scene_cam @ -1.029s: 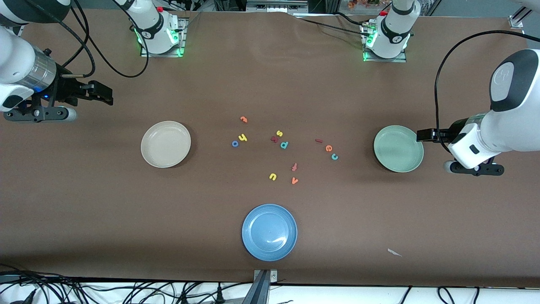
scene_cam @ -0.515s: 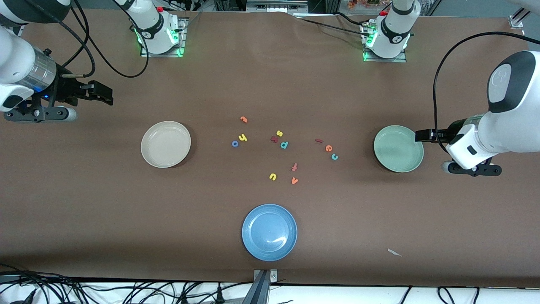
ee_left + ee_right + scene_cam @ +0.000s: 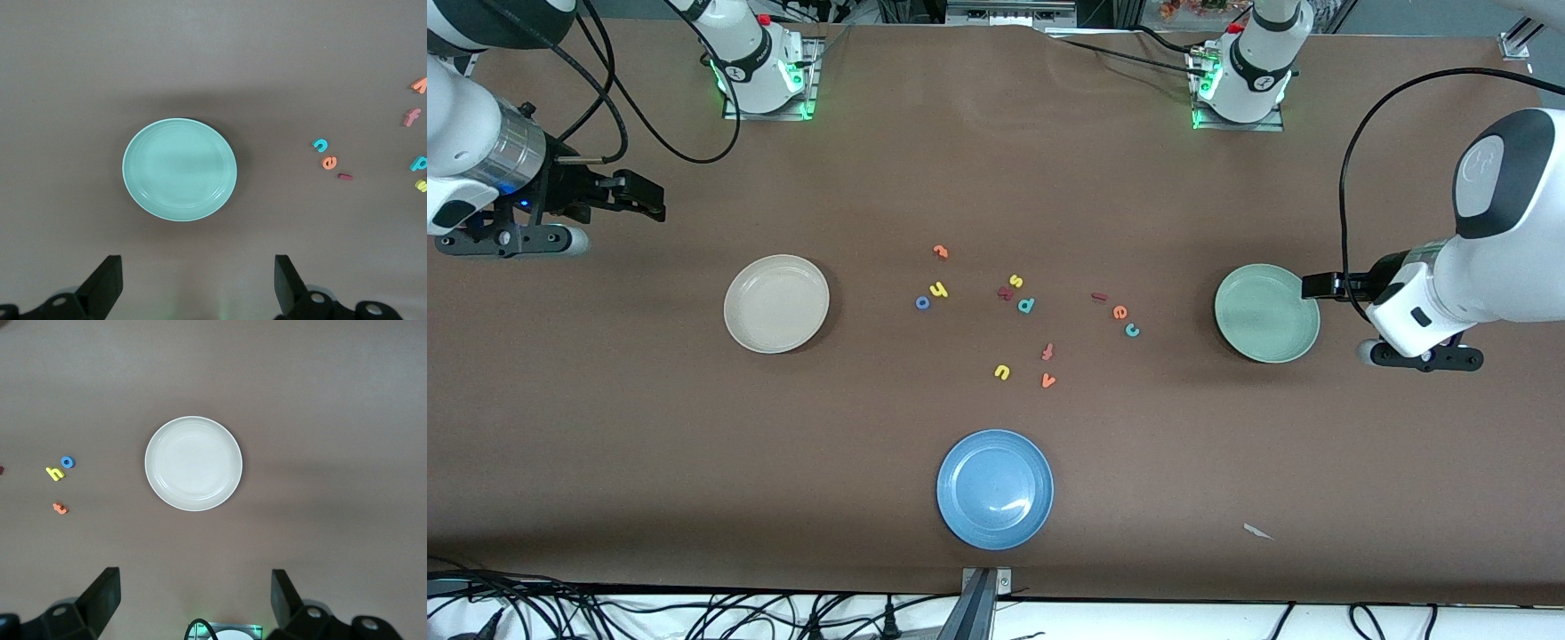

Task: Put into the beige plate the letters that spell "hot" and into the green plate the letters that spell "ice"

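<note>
Flat on the table, red "i" lies lengthwise toward both plates.

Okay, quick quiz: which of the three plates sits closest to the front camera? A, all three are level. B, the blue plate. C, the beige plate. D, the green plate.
B: the blue plate lies lowest in the front view, well below the beige plate and the green plate, which sit roughly level with each other at either end of the scattered letters.
</note>
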Controlling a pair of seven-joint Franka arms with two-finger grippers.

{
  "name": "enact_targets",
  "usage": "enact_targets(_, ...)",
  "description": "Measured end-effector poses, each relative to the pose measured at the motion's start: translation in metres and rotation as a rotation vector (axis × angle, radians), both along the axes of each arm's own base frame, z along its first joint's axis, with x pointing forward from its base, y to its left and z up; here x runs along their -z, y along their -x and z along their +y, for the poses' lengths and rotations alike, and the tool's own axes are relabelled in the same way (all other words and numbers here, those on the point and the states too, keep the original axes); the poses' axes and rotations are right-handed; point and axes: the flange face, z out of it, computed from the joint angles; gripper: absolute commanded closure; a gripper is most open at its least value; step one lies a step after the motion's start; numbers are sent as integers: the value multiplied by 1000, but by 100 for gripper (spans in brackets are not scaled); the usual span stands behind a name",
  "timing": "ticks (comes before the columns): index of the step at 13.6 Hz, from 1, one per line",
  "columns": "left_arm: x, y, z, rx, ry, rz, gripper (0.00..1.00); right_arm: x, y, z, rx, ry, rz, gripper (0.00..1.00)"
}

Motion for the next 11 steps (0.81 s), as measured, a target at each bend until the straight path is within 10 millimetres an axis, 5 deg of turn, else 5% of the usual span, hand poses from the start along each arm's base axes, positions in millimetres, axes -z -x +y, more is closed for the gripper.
enact_targets(11,12,-3,3,-7,1,1,1,4,-2,0,0,0,7,0)
